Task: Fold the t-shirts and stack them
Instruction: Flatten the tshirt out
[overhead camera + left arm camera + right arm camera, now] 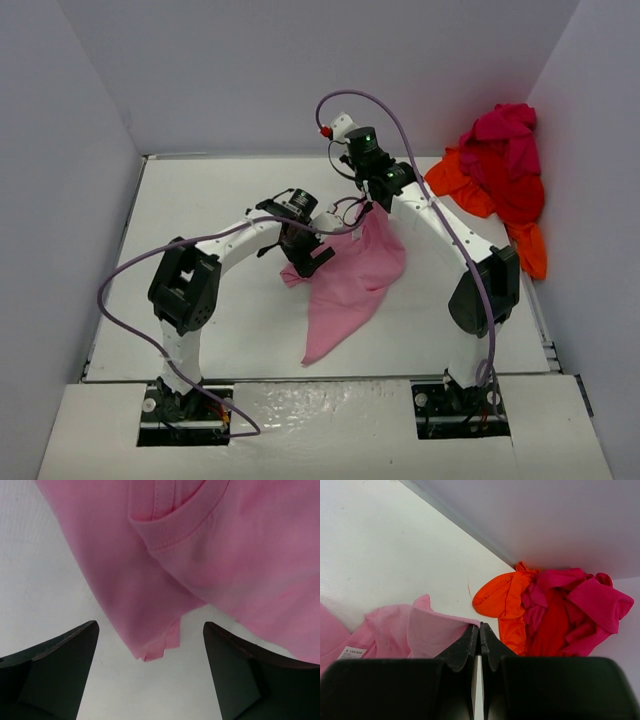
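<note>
The pink shirt [350,285] hangs bunched from the right tool [480,629], whose jaws are pressed shut on a fold of its edge. From that pinch the cloth trails down and back toward the arm bases, with its lower end lying on the bench [200,200]. Which part of the shirt the fold belongs to I cannot tell.

The left tool [306,258] hovers against the cloth's left side, jaws spread wide and holding nothing. Seen from its wrist, a hemmed corner [155,652] juts out between the two fingers over bare bench, and the collar [175,530] sits just ahead of them. How far above the cloth the fingers stand is hard to judge.

Off to the right tool's right, against the wall, the pile [500,180] of orange, red and magenta shirts lies well apart from the pink one.

This looks like the second grip, needed before the shirt can be spread flat. To do it well, I would:

- bring the left tool straight down over that corner
- get the whole hem deep between the pads rather than nipping the tip
- stay clear of the collar, which would only bunch the cloth

The right tool should keep its pinch steady until the left has closed. Then the two can draw apart evenly, so the cloth comes taut without slipping free.
</note>
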Controlling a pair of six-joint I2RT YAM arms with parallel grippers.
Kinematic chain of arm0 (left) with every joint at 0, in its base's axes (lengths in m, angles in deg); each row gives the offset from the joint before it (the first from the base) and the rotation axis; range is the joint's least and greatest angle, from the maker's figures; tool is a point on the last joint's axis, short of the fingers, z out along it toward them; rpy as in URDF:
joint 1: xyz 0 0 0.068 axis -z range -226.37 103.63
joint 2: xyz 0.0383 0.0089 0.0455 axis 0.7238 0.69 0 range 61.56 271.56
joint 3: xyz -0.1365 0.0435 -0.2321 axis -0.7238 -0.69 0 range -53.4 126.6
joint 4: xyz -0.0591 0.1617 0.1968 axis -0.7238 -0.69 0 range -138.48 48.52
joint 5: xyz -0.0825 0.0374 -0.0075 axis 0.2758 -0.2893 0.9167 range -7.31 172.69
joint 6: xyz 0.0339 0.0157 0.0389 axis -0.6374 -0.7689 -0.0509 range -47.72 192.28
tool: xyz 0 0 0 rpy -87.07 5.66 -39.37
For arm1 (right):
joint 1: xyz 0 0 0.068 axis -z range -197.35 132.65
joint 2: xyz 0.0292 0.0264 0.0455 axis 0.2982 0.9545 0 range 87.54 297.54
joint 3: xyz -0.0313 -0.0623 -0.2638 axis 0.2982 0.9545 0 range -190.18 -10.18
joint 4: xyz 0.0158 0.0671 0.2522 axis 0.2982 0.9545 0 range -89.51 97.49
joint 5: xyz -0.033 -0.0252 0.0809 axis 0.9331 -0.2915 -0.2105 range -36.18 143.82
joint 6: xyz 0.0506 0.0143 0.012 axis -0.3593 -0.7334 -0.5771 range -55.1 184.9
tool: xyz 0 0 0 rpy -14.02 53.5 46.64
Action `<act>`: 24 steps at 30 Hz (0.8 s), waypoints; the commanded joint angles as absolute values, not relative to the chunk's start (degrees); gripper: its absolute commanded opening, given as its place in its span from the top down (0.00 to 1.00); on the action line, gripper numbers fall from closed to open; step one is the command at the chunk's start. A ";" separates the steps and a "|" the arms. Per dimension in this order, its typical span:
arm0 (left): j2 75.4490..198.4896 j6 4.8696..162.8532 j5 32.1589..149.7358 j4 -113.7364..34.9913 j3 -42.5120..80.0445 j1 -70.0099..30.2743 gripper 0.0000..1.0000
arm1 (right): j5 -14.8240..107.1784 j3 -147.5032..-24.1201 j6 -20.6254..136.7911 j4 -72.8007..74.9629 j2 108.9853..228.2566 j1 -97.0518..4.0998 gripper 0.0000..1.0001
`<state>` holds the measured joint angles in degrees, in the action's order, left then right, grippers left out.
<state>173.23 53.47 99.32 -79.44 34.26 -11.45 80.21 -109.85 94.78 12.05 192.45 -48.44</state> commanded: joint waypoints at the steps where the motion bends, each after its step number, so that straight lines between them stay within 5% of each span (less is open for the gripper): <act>1: 173.74 53.81 100.43 -78.18 40.31 -9.52 0.17 | 81.60 -108.56 94.47 7.32 187.65 -47.65 1.00; 18: 179.32 53.53 101.14 -80.07 46.34 -5.15 0.19 | 79.74 -104.33 93.55 5.91 184.36 -46.06 1.00; 24: 181.93 54.30 101.04 -79.16 47.95 -5.21 0.58 | 78.47 -103.08 94.27 5.91 182.86 -45.87 1.00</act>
